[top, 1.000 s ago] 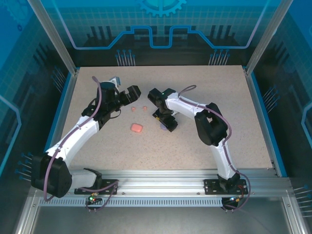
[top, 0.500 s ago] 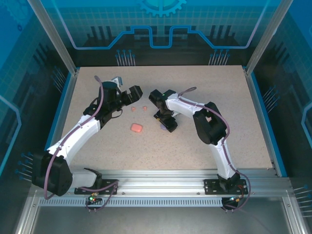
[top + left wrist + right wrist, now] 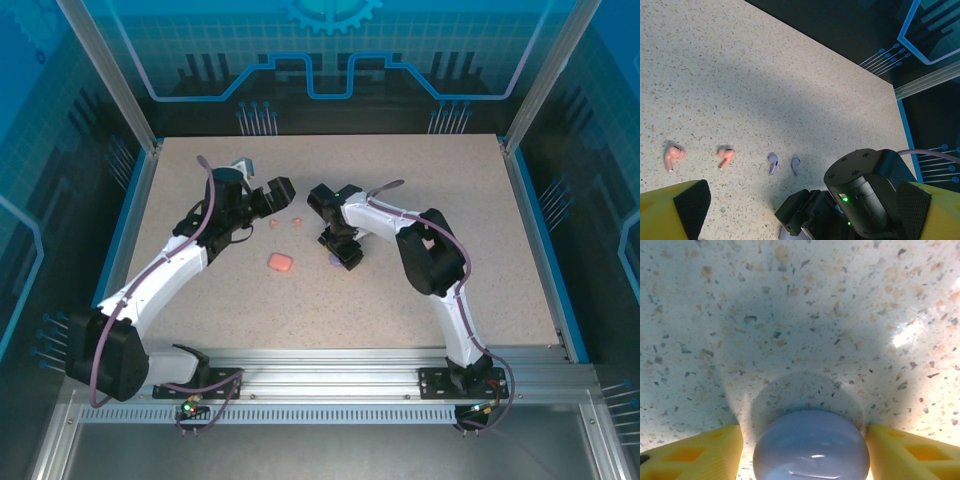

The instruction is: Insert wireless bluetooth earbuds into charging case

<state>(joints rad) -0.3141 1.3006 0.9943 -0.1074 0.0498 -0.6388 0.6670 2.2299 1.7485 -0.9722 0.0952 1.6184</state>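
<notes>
Two red-orange earbuds and two purple earbuds lie loose in a row on the speckled table. From above, the red-orange pair sits between the arms. My left gripper hovers over them, open wide and empty. A purple charging case sits between the yellow fingers of my right gripper, which is open. Its right finger reaches the case and a thin gap shows at the left finger. A closed red-orange case lies just in front.
My right arm's black wrist with its green light sits close under the left gripper, next to the purple earbuds. Blue rails edge the table, with bare surface on its right half and along the front.
My left gripper has moved a little right and forward, toward the earbuds. The right gripper has shifted slightly right over the purple case, which has stayed put.
</notes>
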